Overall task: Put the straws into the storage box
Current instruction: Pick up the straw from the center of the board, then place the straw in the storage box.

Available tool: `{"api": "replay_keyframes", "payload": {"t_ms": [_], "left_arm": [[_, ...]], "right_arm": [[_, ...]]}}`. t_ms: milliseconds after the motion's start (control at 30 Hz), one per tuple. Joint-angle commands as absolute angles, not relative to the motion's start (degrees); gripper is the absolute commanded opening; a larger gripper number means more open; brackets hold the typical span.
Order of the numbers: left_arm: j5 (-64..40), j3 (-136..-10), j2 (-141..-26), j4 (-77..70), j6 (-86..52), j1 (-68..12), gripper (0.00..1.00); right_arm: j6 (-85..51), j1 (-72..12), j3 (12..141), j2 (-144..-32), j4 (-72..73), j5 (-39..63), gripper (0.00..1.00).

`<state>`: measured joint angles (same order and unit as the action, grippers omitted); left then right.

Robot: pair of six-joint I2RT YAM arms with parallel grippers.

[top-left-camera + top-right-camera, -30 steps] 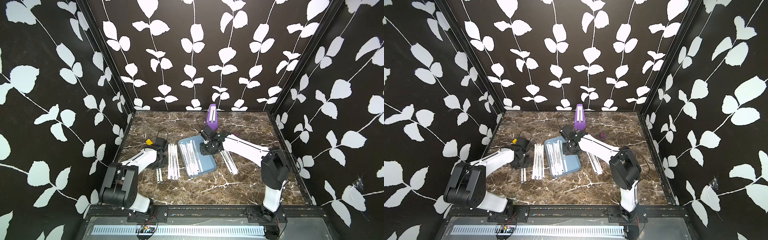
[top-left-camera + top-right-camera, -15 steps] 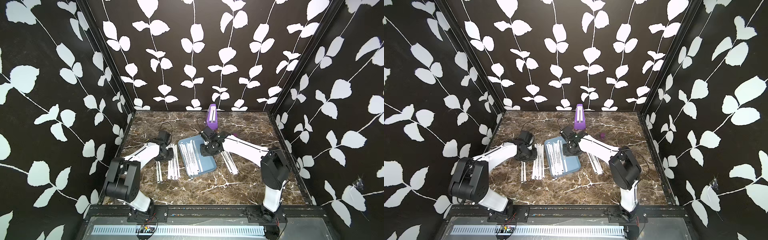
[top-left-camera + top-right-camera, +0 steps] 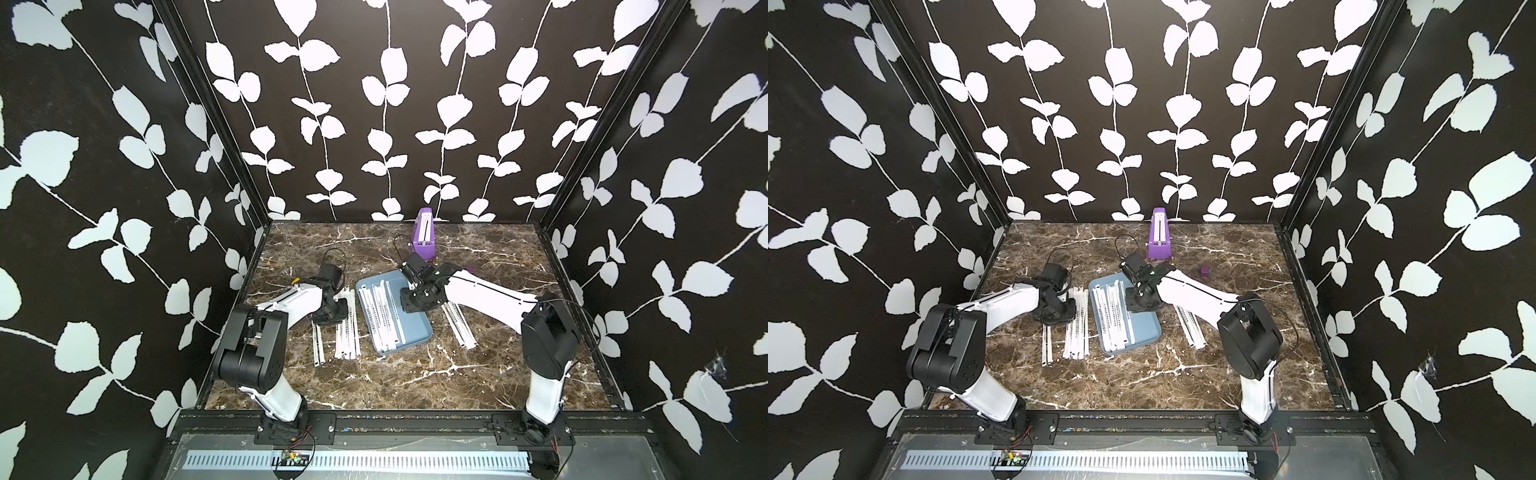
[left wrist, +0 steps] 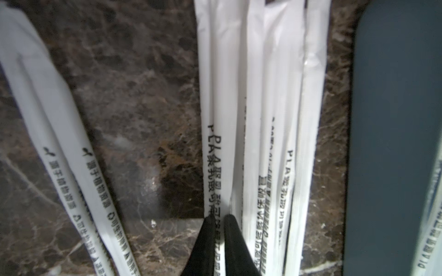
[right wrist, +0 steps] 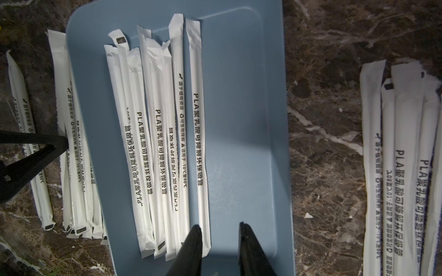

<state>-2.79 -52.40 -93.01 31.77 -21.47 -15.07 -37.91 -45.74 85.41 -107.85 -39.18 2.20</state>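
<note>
Straws point(image 5: 165, 143): one batch is already in the storage box point(image 5: 241, 119), laid lengthwise and packed into its left half. The right half is bare blue floor. The box sits around the middle of the counter point(image 3: 415, 386), slightly skewed, long sides running from back edge toward front edge. The rest of the straws are on the marble. The left stack point(image 3: 347, 328) is just beside the box's left wall, and a loose pair point(image 3: 318, 347) lies further toward the counter's left edge. The right stack point(image 3: 459, 324) lies off the box's right wall, its back end under the right arm. The left gripper point(image 4: 218, 219) is down on the middle of the left stack. Its black fingers are nearly together with one wrapped straw running between the tips, so it is clamped on that straw. That straw is the outermost of the stack, on the side away from the box. The right gripper point(image 5: 218, 228) is over the middle-to-front part of the box with fingers apart and only bare box floor in the gap, nothing gripped. One fingertip overlaps the end of the straw bordering the bare half; can't tell if it touches. The purple wedge point(image 3: 424, 237) stands upright near the counter's back edge, behind the box and apart from it. A small purple block point(image 3: 1205, 272) sits on the marble toward the right edge, well clear of all the straws.
</note>
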Motion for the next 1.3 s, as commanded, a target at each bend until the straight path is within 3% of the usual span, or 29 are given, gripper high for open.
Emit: {"api": "replay_keyframes", "payload": {"t_ms": [0, 467, 633, 867, 1267], "left_arm": [[-2.3, -51.5, -92.6, 31.8, -21.2, -15.1, 0.06], [1.6, -55.3, -81.4, 41.2, -23.7, -15.4, 0.01], [5.9, -62.6, -79.7, 41.3, -33.4, -25.3, 0.0], [9.9, -75.3, -94.0, 34.0, -47.3, -39.0, 0.0], [10.1, -86.4, -114.5, 35.4, -52.2, -43.5, 0.0]], "right_arm": [[-37.4, -45.7, 85.0, -107.9, -39.1, 1.6, 0.28], [-36.7, -45.7, 85.0, -107.8, -39.8, 1.0, 0.28], [-36.1, -41.1, 81.4, -102.7, -41.0, -1.0, 0.28], [-34.0, -33.3, 77.5, -96.5, -41.8, -3.0, 0.28], [-33.9, -32.2, 75.5, -95.2, -39.7, -1.0, 0.28]]}}
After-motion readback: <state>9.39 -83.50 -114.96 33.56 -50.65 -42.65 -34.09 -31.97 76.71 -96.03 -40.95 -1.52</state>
